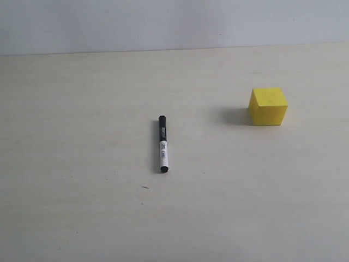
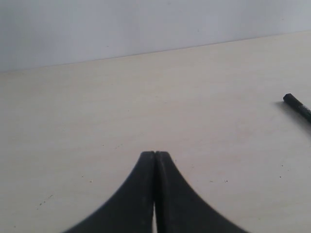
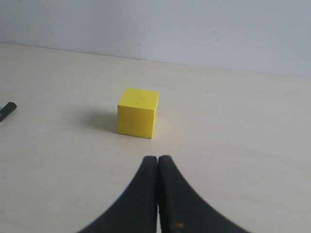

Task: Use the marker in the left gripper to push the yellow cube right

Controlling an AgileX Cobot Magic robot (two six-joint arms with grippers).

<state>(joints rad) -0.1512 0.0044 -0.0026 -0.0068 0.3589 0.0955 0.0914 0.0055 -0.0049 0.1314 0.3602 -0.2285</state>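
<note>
Exterior view: we see the marker (image 1: 162,144) lying flat on the table (image 1: 82,218) near the middle. Its length runs roughly away from the camera, with the long black section at the far end and the white labelled barrel toward the near end. It lies free on the surface. The cube (image 1: 268,106) rests on one face, well apart from the marker, to the right and somewhat farther back, and it casts a soft shadow to its left.

Left wrist view: the left gripper (image 2: 155,154) has its fingers pressed together tip to tip, with nothing held between them (the marker is not in its grasp). One black end of the marker (image 2: 297,106) shows at the frame edge, on the table and well apart from the fingertips. We cannot tell from this view which end it is.

Right wrist view: the right gripper (image 3: 158,159) is likewise pressed together and holds nothing. The cube (image 3: 138,112) stands ahead of its tips, well apart from them.
</note>
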